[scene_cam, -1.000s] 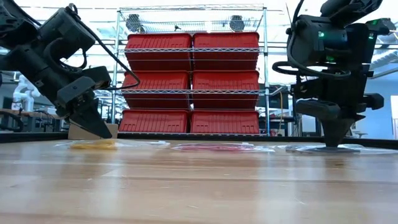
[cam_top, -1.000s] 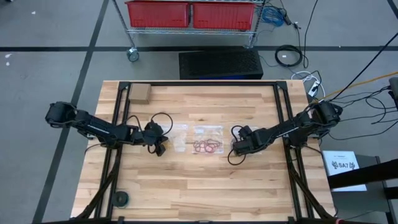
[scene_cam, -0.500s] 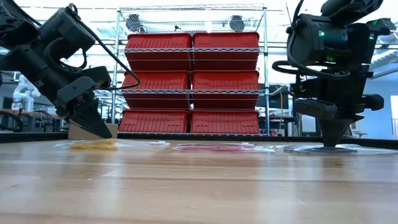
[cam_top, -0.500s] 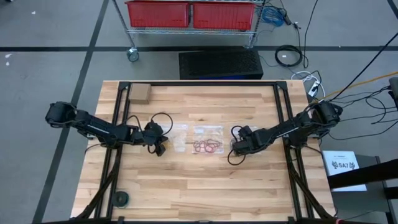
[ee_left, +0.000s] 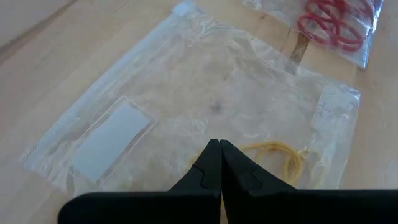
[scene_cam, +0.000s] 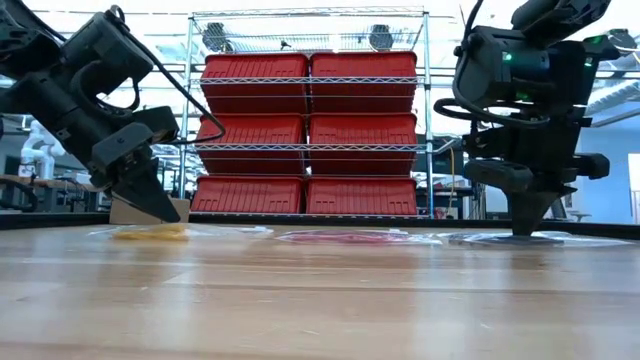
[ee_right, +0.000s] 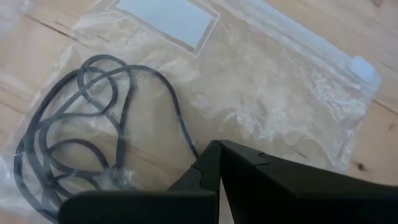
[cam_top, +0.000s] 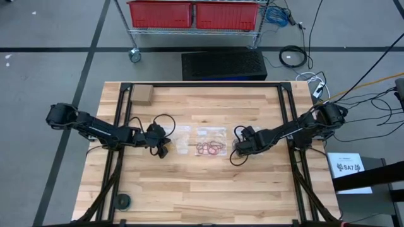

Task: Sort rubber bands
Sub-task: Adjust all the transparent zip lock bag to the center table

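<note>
Three clear bags lie flat in a row at the table's middle. The left bag (cam_top: 182, 141) holds tan-yellow rubber bands (ee_left: 281, 155), the middle bag (cam_top: 210, 144) holds red ones (cam_top: 209, 149), and the right bag (ee_right: 261, 81) holds black ones (ee_right: 74, 137). My left gripper (cam_top: 163, 151) is shut and hangs slanting a little above the left bag's near-left part (ee_left: 219, 144), clear of it in the low view (scene_cam: 170, 218). My right gripper (cam_top: 238, 149) is shut and points steeply down onto the right bag (scene_cam: 524, 233). My right gripper has its shut fingertips (ee_right: 217, 149) down on the bag's clear film (ee_right: 249, 118), beside the black rubber bands. It comes from above, nearly upright. The bag lies flat on the table under the tips (scene_cam: 560, 238).
A small brown block (cam_top: 142, 94) sits at the table's far left corner and a black round object (cam_top: 122, 201) at the near left. Beyond the far edge stand a dark mat (cam_top: 224, 64) and a wire rack with red bins (scene_cam: 310, 135).
</note>
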Available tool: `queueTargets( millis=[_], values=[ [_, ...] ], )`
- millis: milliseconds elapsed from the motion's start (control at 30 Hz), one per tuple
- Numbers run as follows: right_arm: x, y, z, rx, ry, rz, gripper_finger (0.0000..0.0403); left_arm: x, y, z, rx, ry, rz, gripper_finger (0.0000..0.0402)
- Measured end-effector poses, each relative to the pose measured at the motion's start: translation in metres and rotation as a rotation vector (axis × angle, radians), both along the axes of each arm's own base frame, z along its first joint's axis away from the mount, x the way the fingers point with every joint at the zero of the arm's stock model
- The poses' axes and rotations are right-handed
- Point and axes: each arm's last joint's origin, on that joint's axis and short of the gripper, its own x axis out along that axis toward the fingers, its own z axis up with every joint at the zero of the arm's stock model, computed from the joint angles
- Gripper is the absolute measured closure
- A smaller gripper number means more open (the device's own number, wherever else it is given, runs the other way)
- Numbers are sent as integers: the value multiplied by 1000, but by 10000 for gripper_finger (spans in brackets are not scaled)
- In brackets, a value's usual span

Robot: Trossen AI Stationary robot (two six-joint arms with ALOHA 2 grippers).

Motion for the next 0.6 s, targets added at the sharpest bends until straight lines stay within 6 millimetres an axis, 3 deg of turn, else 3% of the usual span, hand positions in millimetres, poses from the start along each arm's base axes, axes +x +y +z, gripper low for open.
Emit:
queueTargets(
  millis=[600],
  values=[
    [-2, 0, 3, 1, 8, 29, 403, 1, 0, 1, 19, -10, -4, 401]
  ],
)
